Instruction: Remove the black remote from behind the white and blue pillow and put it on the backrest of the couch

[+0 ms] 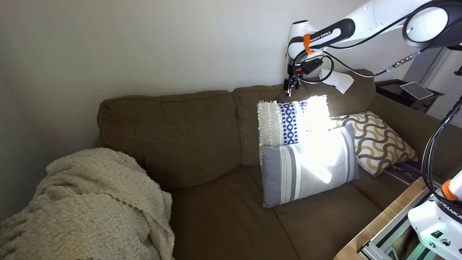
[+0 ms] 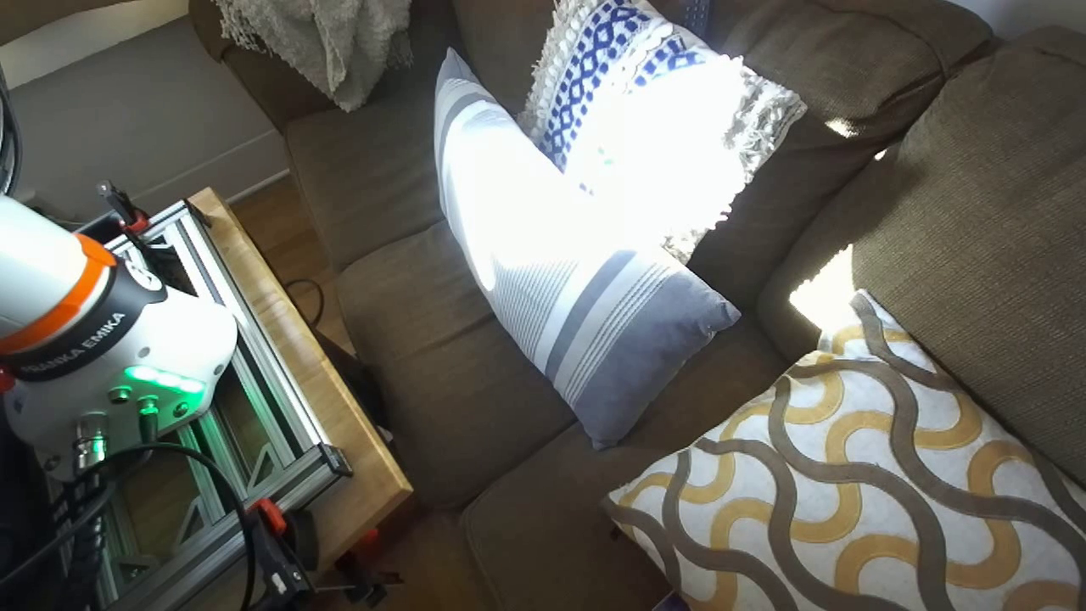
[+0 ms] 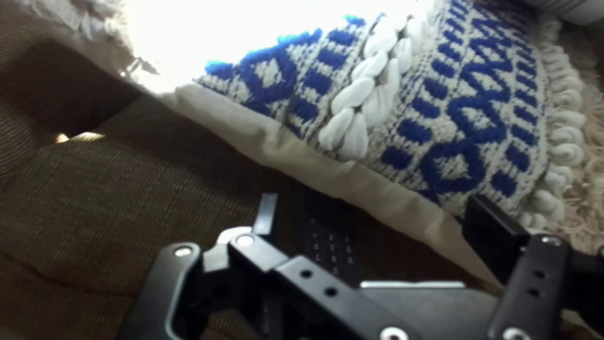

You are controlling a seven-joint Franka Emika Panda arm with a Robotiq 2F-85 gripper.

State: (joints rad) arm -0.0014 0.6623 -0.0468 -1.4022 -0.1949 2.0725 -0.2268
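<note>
The black remote (image 3: 332,248) stands behind the white and blue pillow (image 3: 424,108), against the couch backrest (image 3: 127,198). Its keypad shows in the wrist view; its lower end goes into shadow behind the pillow. A small dark part of the remote (image 1: 279,98) shows above the pillow (image 1: 288,121) in an exterior view. The pillow (image 2: 585,85) leans on the backrest (image 2: 848,64) in an exterior view. My gripper (image 3: 373,208) is open and empty, with the remote between its fingers' directions, nearer the left finger. In an exterior view the gripper (image 1: 292,89) hangs just above the pillow's top edge.
A grey and white striped pillow (image 1: 288,173) leans in front. A brown and yellow wave-patterned cushion (image 1: 382,141) lies beside it. A white cloth (image 1: 337,80) hangs on the backrest. A cream blanket (image 1: 101,206) covers the far seat end. Bright sunlight washes out part of the pillows.
</note>
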